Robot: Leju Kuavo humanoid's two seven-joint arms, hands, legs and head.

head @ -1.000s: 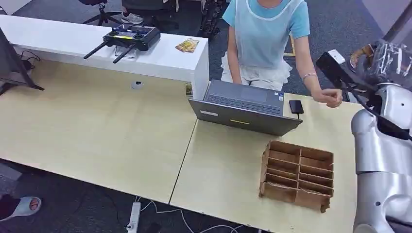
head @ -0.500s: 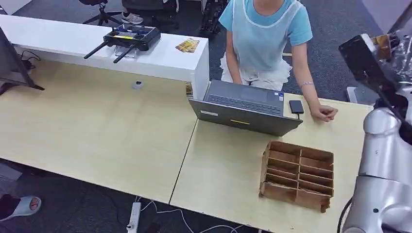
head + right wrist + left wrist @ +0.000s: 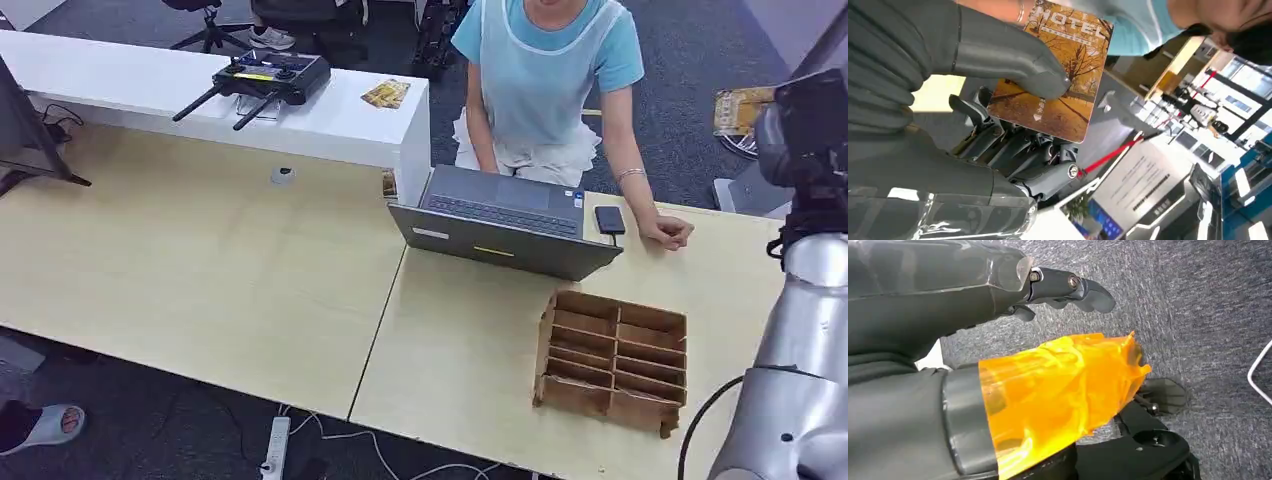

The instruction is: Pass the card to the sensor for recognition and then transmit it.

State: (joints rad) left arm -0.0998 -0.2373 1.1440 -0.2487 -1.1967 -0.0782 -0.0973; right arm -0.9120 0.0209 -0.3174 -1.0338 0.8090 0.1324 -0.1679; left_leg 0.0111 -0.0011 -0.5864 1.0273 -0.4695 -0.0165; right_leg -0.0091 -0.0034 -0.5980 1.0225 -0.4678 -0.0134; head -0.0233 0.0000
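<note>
My right hand (image 3: 806,120) is raised at the far right, level with the table's back edge, and holds a hotel card (image 3: 741,109) out to its left. In the right wrist view the card (image 3: 1063,75) shows an orange autumn picture. The thick thumb (image 3: 1013,55) presses on its face and dark fingers (image 3: 1013,145) lie behind it. A small black sensor (image 3: 609,220) lies on the table to the right of the laptop, left of and below the card. My left hand (image 3: 1048,340) hangs over grey carpet with fingers apart, holding nothing.
A person sits behind the open laptop (image 3: 505,225), with one hand (image 3: 668,232) resting beside the sensor. A brown cardboard divider box (image 3: 612,360) stands near the table's front right. On the white counter (image 3: 330,125) lie a black controller (image 3: 265,75) and another card (image 3: 386,93).
My right arm has swung upward and outward to the right, carrying the card. The person's hand has dropped from near my hand onto the table beside the sensor.
</note>
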